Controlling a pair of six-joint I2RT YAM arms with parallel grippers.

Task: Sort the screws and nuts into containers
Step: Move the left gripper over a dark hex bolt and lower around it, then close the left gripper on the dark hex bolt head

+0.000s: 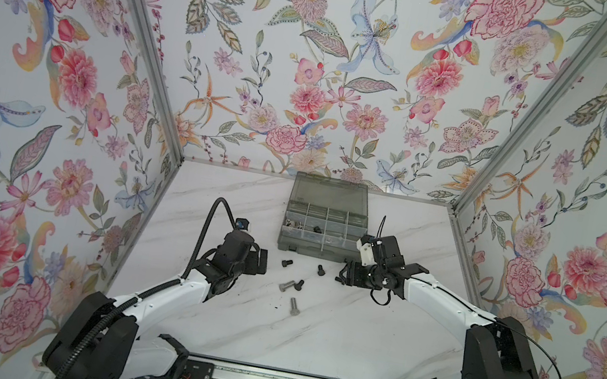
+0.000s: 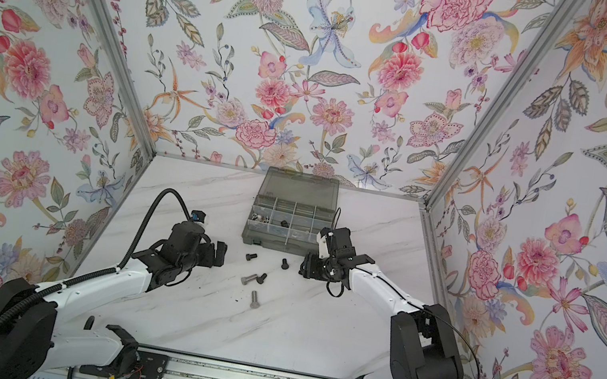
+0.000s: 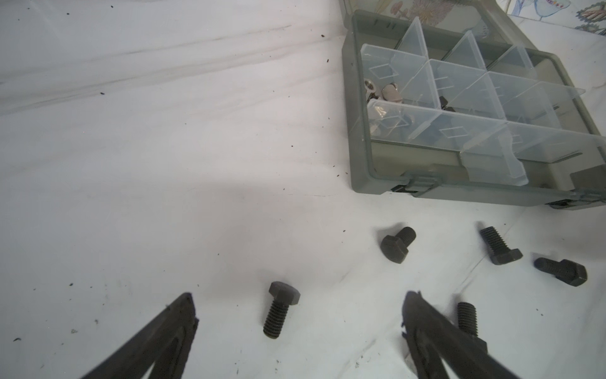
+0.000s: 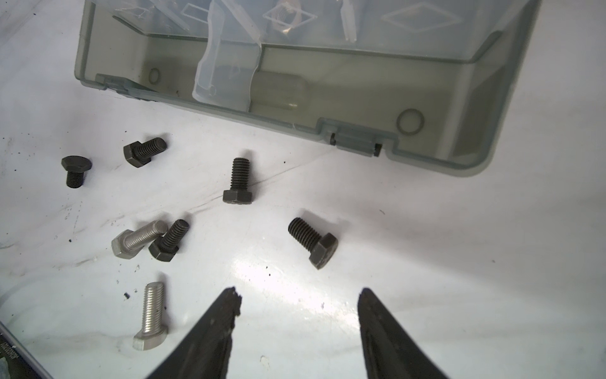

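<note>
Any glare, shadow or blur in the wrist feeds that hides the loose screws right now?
Right wrist view: a glare patch on the table just ahead of the right gripper, off the screws; its fingers look soft. Left wrist view: a broad soft shadow across the table, yet the screws read sharp.

Both top views look down from high on the whole table; both wrist views, low and close, share the organizer box.

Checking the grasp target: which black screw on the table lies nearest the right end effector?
The black screw just ahead of the right end effector, lying alone; the other black screws lie farther off.
</note>
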